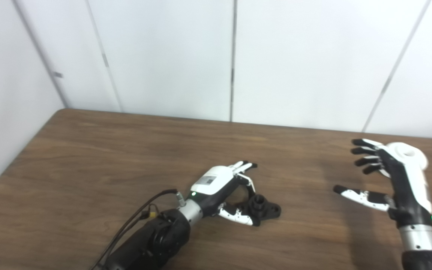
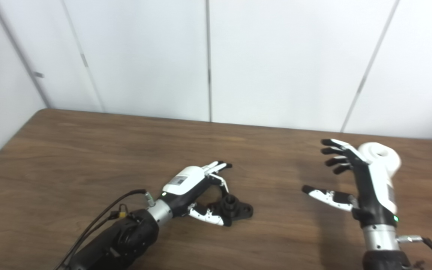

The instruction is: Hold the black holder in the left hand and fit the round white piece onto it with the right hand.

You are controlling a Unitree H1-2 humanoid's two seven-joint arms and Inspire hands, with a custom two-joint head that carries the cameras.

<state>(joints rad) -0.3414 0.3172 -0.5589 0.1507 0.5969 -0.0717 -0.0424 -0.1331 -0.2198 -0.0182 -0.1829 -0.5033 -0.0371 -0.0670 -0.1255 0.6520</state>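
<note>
Down on the brown worktop point(image 1: 88, 157), with the left robot hand point(image 1: 219, 187) low and reaching in from the near left. Lay right against the black holder point(image 1: 263, 208), thumb pressed along its near edge, fingers point(image 1: 244, 167) arched over the far side, not clamped round it. Could not tell for sure whether that counted as a real grip: holder sat flat on the wood, not lifted, its round collar pointing up just in front of the palm. Off to the right, well apart, stood the right robot hand point(image 2: 362, 183), raised upright and spread wide, thumb out toward the left robot hand, fingers fanned, nothing in it. Just behind it, at the far side of its fingers, rested the round white piece point(image 2: 383, 155), partly hidden by the wrist and back of that hand, its central hole showing on top. Could not make out any contact between palm and white piece. Dark cable point(image 1: 133, 221) trailed along the left forearm.
</note>
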